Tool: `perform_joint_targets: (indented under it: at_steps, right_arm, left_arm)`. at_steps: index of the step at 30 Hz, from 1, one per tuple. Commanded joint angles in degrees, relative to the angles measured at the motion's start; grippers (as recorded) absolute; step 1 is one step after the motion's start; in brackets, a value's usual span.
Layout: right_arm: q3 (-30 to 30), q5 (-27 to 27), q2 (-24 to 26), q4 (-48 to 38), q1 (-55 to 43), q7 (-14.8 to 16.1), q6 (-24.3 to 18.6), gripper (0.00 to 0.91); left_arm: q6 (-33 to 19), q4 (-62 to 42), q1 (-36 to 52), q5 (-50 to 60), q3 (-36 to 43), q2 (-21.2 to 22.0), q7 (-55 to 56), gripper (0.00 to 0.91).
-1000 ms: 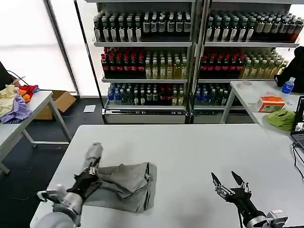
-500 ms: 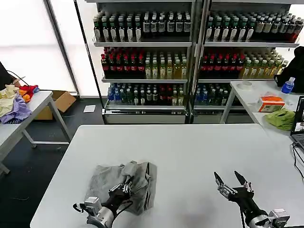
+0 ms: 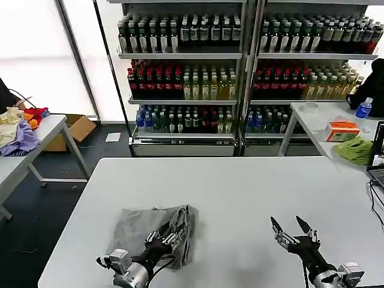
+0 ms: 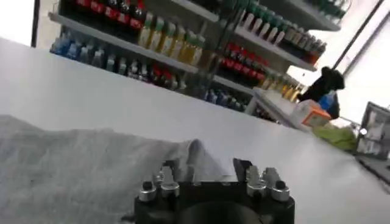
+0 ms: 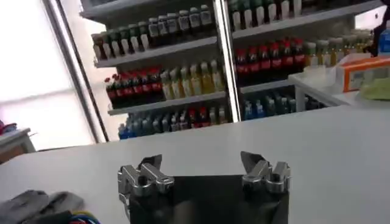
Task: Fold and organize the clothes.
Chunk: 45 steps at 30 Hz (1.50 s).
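Observation:
The light grey shirt (image 3: 141, 225) lies as a folded bundle on the near left part of the white table (image 3: 252, 186). My left gripper (image 3: 168, 233) reaches in from the near edge, low over the bundle's right-middle part. It is open, and in the left wrist view a raised fold of the shirt (image 4: 79, 170) stands just beyond the left gripper (image 4: 205, 167). My right gripper (image 3: 288, 225) hovers open above bare table at the near right, with nothing between the fingers of the right gripper (image 5: 201, 161). The shirt's print and collar are hidden.
Shelves of bottles (image 3: 240, 66) fill the back. A side table at the left holds a coloured clothes pile (image 3: 18, 129). At the right, another table carries a green cloth (image 3: 355, 150), an orange box (image 3: 342, 131) and a blue bottle (image 3: 363, 108).
My left arm has swung from the shirt's left side round to the near edge, and its gripper now lies over the bundle's right-middle part. The shirt lies flatter. The right gripper barely moved.

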<state>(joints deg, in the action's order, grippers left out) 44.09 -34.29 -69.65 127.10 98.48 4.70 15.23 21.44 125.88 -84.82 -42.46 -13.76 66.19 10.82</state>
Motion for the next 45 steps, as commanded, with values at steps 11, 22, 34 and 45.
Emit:
perform_joint_targets:
  at_steps: [11,22,34,45]
  right_arm:
    - [-1.3,0.3,0.0,-0.8,-0.2,0.1,-0.6,0.907]
    - [-1.3,0.9,-0.2,-0.2,-0.3,0.0,-0.5,0.907]
    - [-1.5,1.0,-0.4,-0.1,-0.5,-0.1,-0.4,0.907]
    - [-1.7,1.1,-0.5,0.1,-0.4,0.0,-0.5,0.907]
  left_arm:
    - [4.5,-9.1,-1.4,14.7,-22.2,-2.4,-3.9,0.907]
    - [2.9,-18.2,1.5,18.6,-18.9,3.7,-1.9,0.907]
    - [2.8,-16.7,-0.9,15.2,-17.5,6.0,-1.7,0.010]
    - [0.5,-13.9,-1.6,11.7,-16.8,8.3,-1.1,0.020]
